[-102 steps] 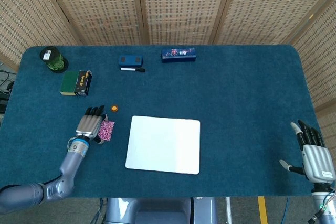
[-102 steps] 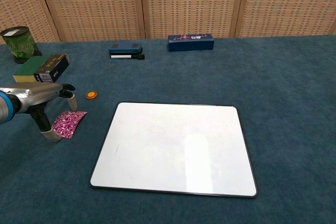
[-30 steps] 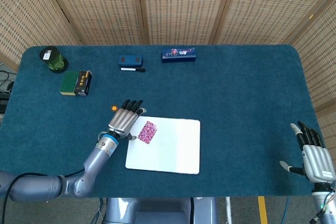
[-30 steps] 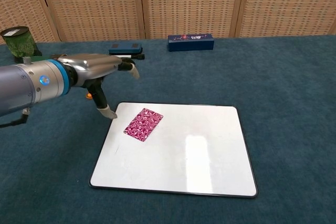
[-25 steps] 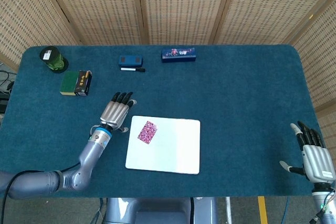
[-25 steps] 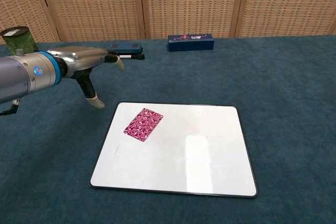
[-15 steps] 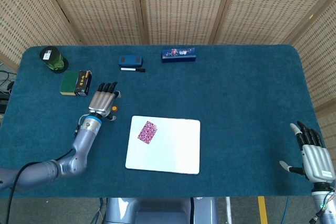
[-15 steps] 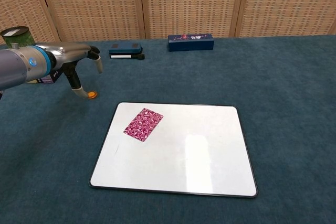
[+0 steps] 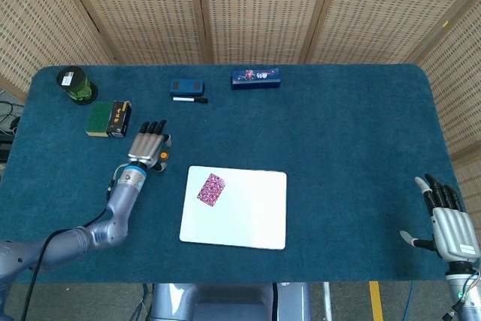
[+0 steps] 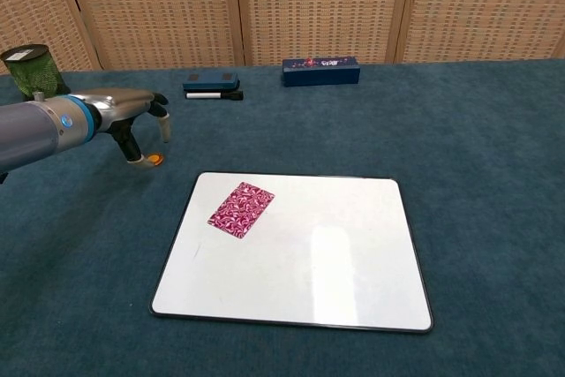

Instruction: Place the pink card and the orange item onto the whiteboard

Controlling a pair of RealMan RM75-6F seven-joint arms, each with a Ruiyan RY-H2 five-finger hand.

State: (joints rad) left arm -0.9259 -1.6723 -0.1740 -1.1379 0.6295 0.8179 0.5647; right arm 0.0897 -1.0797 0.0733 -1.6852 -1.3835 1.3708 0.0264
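Note:
The pink patterned card [image 9: 211, 189] [image 10: 240, 209] lies flat on the left part of the whiteboard [image 9: 252, 212] [image 10: 335, 253]. A small orange disc [image 9: 163, 157] [image 10: 155, 160] sits on the blue cloth just beyond the board's far left corner. My left hand [image 9: 147, 145] [image 10: 132, 123] hovers low over the disc with its fingers apart; the thumb tip stands right beside the disc and nothing is gripped. My right hand [image 9: 449, 223] rests open at the table's near right edge, seen only in the head view.
A green mesh cup [image 9: 75, 84] [image 10: 31, 68] and a sponge with a black box [image 9: 110, 118] stand at the far left. A blue eraser [image 9: 186, 86], a marker [image 9: 189, 99] and a blue case [image 9: 255, 77] [image 10: 320, 70] lie along the back.
My left hand left the pink card on the whiteboard, swung back and left to the orange disc, and has now dropped slightly beside it. The right hand has stayed still.

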